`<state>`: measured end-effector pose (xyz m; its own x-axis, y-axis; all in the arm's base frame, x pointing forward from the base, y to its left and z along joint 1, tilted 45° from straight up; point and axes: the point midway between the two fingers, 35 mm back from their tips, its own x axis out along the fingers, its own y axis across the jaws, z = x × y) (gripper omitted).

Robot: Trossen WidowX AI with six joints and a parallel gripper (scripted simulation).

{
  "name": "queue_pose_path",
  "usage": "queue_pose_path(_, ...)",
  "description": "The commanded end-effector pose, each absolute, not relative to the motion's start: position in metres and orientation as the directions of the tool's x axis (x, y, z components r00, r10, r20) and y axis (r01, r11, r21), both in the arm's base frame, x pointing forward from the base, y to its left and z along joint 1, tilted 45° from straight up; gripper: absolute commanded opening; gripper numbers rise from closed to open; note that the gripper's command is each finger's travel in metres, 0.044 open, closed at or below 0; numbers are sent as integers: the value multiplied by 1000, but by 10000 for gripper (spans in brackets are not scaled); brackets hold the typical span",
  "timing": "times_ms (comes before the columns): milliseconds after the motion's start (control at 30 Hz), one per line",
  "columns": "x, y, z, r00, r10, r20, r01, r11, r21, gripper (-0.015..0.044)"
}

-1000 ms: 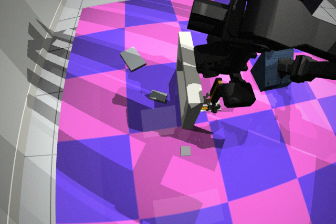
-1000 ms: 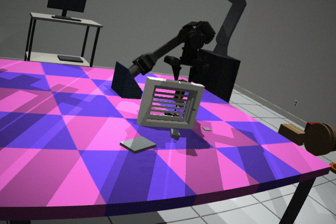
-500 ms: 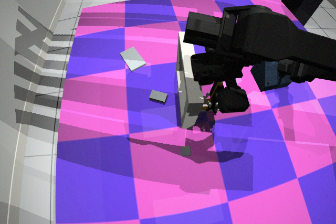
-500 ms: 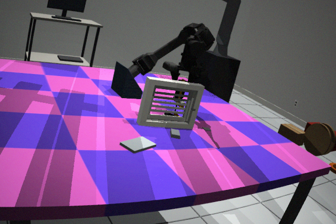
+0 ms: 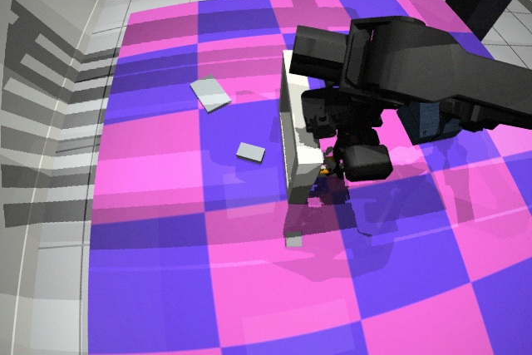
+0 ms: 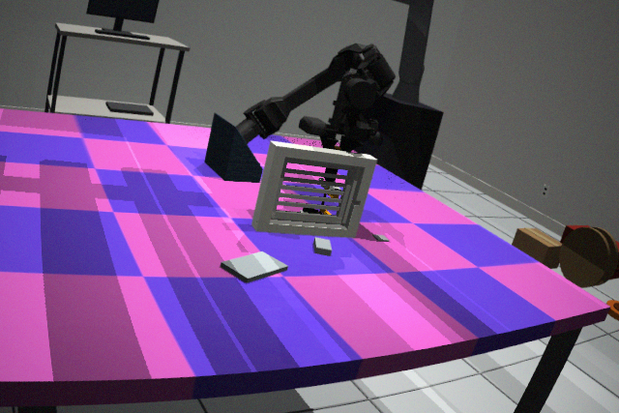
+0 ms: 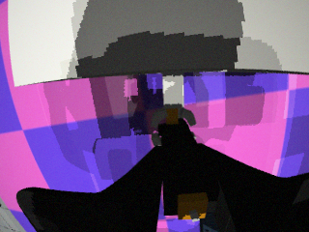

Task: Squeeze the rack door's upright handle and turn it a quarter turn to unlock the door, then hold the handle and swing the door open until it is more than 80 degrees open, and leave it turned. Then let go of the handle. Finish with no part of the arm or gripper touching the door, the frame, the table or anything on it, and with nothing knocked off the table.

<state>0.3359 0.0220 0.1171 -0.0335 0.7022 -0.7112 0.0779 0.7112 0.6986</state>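
Twisting off-centre could go bad imo, since the jaws (image 5: 338, 155) (image 6: 331, 142) look clamped on the upright handle (image 5: 324, 171) (image 6: 334, 192) (image 7: 192, 199), right of centre up top, and a shallow bite might slip before it unlocks.

Pale frame (image 5: 306, 155) (image 6: 263, 189) (image 7: 41, 43) blocking way ahead of claw (image 7: 178, 150)

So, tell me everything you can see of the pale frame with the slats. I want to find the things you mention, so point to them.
The frame (image 5: 310, 155) (image 6: 265, 189) (image 7: 39, 43) is a boxy, off-white rectangle with a matte look, standing upright on the checkered table (image 5: 150, 308) (image 6: 199, 309) (image 7: 48, 159). Its slatted door (image 6: 305, 219) has thin horizontal bars and looks shut, with shadow across the frame's top. The fingers are on the arm's side; whether they touch it, I can't tell.
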Motion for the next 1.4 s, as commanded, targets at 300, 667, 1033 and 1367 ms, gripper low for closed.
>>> queue_pose_path(300,336,23,117,-34,704,-709,83,709,700,14)
queue_pose_path(667,336,23,117,-34,704,-709,-328,663,673,14)
queue_pose_path(1033,336,23,117,-34,704,-709,-768,436,469,14)
queue_pose_path(1367,336,23,117,-34,704,-709,-979,119,164,14)
